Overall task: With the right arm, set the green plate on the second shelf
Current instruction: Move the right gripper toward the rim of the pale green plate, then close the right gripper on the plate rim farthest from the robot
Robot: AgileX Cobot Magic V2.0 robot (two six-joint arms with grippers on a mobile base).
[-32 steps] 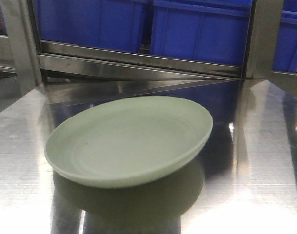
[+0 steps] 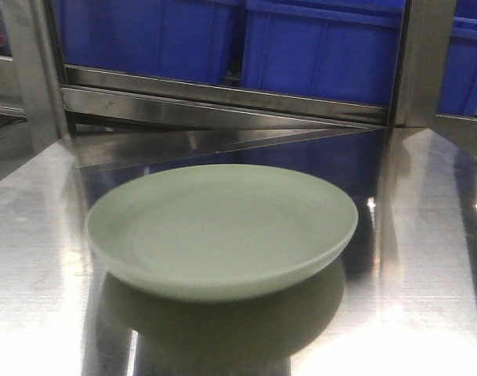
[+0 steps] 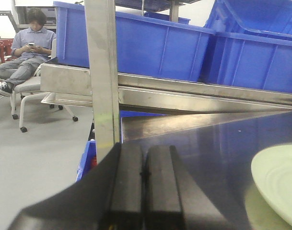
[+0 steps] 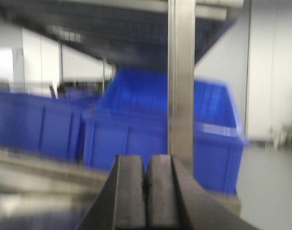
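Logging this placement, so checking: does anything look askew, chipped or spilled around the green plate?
Nothing stands out. The green plate lies right side up on the steel shelf, its rim looks whole, and nothing is spilled. Slight blur could hide fine chips.

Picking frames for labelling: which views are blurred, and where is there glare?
Right wrist view: motion-blurred, blue bins smeared, only the right gripper crisp. Front view: green plate slightly soft, glare on the steel surface near the bottom. Left wrist view: sharp.

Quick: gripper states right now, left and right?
Left gripper: closed, holding nothing.
Right gripper: closed, holding nothing.
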